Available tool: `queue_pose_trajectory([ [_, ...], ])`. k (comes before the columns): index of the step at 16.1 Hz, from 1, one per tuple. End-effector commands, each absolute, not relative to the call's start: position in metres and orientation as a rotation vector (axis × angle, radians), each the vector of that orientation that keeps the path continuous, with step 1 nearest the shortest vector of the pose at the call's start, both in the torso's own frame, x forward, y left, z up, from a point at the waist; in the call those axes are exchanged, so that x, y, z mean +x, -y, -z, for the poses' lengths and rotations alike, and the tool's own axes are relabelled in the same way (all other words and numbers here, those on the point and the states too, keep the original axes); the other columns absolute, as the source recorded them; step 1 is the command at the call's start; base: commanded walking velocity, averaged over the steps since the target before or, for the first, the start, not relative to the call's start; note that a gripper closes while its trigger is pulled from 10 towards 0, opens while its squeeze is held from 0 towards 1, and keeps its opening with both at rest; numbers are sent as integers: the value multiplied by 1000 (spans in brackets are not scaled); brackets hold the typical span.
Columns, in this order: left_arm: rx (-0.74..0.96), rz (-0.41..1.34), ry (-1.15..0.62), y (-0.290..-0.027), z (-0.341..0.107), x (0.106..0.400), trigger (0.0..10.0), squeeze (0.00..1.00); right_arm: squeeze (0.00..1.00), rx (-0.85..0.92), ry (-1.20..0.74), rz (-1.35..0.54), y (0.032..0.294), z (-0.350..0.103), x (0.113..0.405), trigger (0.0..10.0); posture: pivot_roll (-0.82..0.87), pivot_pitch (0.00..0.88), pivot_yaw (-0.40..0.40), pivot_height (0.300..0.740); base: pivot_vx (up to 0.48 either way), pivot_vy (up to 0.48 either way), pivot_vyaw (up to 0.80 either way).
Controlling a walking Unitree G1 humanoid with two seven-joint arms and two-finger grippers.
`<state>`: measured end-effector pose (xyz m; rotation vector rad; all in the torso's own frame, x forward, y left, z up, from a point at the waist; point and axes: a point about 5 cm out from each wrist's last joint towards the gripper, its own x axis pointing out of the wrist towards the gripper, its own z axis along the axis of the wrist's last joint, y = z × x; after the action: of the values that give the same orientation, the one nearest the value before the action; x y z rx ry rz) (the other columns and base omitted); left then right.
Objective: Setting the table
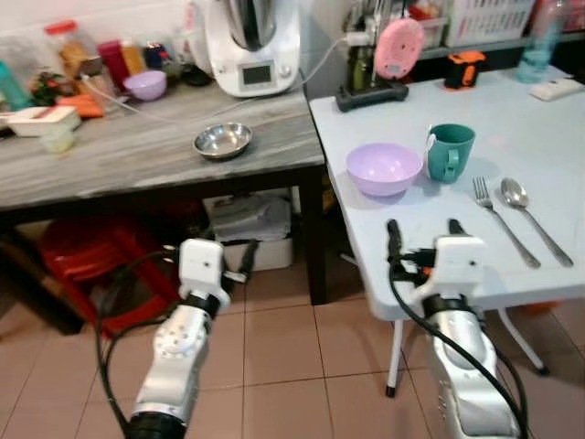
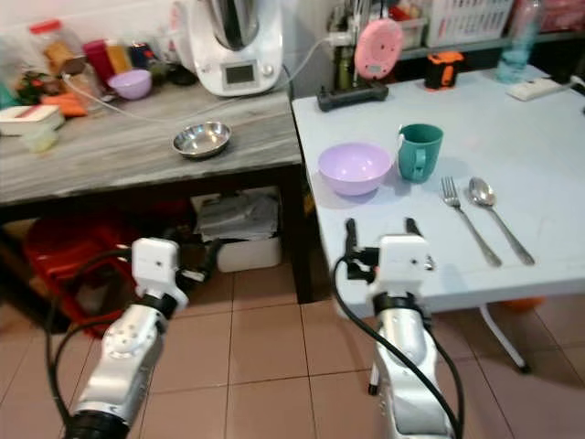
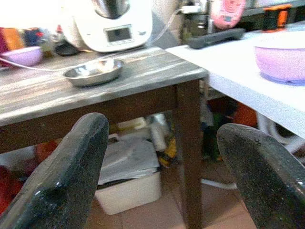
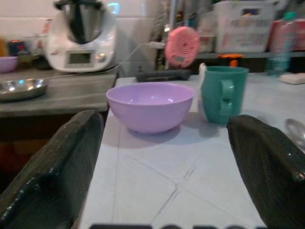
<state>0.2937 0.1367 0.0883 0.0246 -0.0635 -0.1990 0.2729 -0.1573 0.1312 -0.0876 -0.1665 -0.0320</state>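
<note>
A lilac bowl (image 1: 384, 168) stands on the light blue table (image 1: 548, 137) near its left edge, with a teal mug (image 1: 449, 152) just to its right. A fork (image 1: 504, 221) and a spoon (image 1: 533, 215) lie side by side further right. My right gripper (image 1: 424, 229) hovers open over the table's front left corner, pointing at the bowl (image 4: 150, 106) and mug (image 4: 223, 94). My left gripper (image 1: 235, 255) is open and low, in front of the dark wooden table (image 1: 110, 160) that carries a steel bowl (image 1: 222, 140).
A white kitchen machine (image 1: 251, 41), a second lilac bowl (image 1: 144, 84), jars and a white box (image 1: 41, 120) sit on the wooden table. A pink speaker (image 1: 398, 48), orange object (image 1: 464, 69) and bottle (image 1: 537, 46) line the blue table's back. Red stools (image 1: 87, 256) and a bin (image 1: 251, 229) stand underneath.
</note>
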Motion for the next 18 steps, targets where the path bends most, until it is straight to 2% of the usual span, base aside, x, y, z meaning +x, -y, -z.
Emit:
queue_pose_trajectory([
  [1, 34, 203, 67, -137, -89, 293, 10000, 0, 0, -88, 147, 37, 160, -126, 272, 10000, -106, 0, 114, 740, 0, -296, 0],
  [6, 18, 242, 73, -123, -91, 294, 10000, 0, 0, -62, 139, 53, 161, -124, 272, 10000, -86, 0, 103, 740, 0, -294, 0],
  [8, 15, 237, 68, -125, -90, 292, 10000, 0, 0, -75, 154, 10, 152, -127, 273, 10000, -87, 10, 109, 740, 0, -289, 0],
  [16, 18, 237, 54, -128, -90, 290, 10000, 0, 0, -63, 141, 26, 153, -124, 268, 10000, -77, 43, 119, 740, 0, -284, 0],
  [18, 2, 251, 71, -126, -92, 290, 10000, 0, 0, -61, 141, 30, 153, -124, 269, 10000, -78, 44, 122, 740, 0, 0, 0],
])
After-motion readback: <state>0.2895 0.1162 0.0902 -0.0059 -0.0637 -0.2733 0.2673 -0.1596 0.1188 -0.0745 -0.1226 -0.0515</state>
